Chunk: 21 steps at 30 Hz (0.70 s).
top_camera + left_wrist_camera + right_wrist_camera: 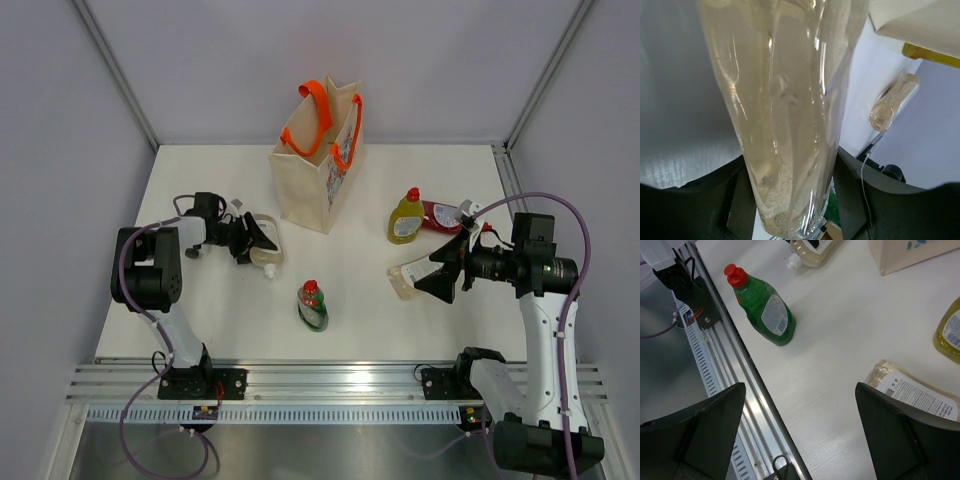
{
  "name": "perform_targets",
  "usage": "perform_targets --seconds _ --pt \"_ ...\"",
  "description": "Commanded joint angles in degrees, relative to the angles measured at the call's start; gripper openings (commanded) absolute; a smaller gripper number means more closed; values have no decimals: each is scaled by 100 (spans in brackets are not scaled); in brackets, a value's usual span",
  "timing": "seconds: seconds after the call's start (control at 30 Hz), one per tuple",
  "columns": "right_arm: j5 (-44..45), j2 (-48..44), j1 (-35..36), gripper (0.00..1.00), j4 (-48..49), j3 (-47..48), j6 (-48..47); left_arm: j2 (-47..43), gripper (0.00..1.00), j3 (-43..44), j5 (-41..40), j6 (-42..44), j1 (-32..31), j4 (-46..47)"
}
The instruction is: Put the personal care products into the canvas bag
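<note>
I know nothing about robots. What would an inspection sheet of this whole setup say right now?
Surface: white table, looks clean.
Job's things: canvas bag upright at the back; all five bottles outside it: left clear bottle, right clear bottle, yellow-green bottle beside the red bottle, and the green bottle standing near the front.
Clutter: nothing seen.
Grippers: left gripper closed around the left clear bottle; right gripper open, with the right clear bottle by one finger.
Cables: purple cables loop along both arms, off the bottles.
Surroundings: pale walls; metal rail at the near edge.
</note>
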Motion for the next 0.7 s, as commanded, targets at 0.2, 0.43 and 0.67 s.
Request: perform_targets --seconds 0.2,0.43,0.67 --pt "-57 -130 1 99 -73 31 -210 -783 0 -640 1364 -717 280 1633" --pt "13 -175 1 100 24 13 -79 -1072 0 -931 1567 -797 385 1871" --pt "48 -192 1 99 129 13 88 -1371 0 -1309 1830 -1315 482 2574"
